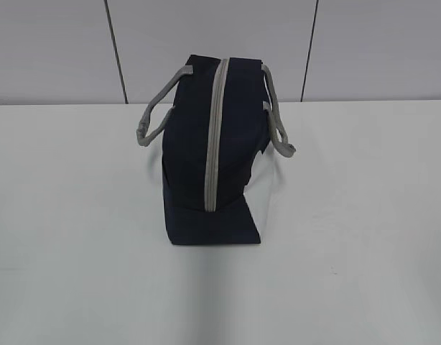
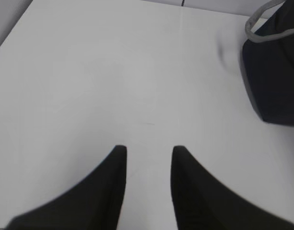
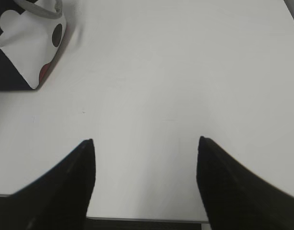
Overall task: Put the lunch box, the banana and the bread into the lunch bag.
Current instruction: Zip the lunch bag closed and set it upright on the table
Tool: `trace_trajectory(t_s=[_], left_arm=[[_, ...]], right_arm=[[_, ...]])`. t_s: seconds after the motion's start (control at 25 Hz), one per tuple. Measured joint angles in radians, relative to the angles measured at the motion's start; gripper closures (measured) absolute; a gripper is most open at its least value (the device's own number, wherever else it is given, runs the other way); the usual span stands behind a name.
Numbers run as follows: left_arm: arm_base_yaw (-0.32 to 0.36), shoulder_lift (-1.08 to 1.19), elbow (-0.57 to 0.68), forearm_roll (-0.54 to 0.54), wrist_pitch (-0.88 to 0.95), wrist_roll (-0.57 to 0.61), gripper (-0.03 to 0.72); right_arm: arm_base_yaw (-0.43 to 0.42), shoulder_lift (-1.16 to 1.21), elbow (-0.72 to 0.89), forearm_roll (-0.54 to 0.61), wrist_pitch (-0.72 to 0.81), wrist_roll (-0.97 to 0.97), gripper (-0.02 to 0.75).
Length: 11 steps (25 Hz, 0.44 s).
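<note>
The navy lunch bag stands in the middle of the white table, its grey zipper shut along the top and grey strap handles hanging at both sides. A corner of the lunch bag shows at the upper right of the left wrist view. Its white patterned side panel shows at the upper left of the right wrist view. My left gripper is open over bare table, nothing between its fingers. My right gripper stands wider open, empty, near the table's front edge. The lunch box, banana and bread are out of view.
The white table stretches to both sides of the bag. A grey panelled wall rises behind it. The table's near edge shows below my right gripper. Neither arm appears in the exterior view.
</note>
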Motion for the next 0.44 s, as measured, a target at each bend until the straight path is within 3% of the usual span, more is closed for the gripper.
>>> trace_trajectory(t_s=[0.44], left_arm=[[-0.011,0.0,0.0,0.0,0.0,0.0,0.445]], right_arm=[[0.0,0.0,0.0,0.0,0.0,0.0,0.246]])
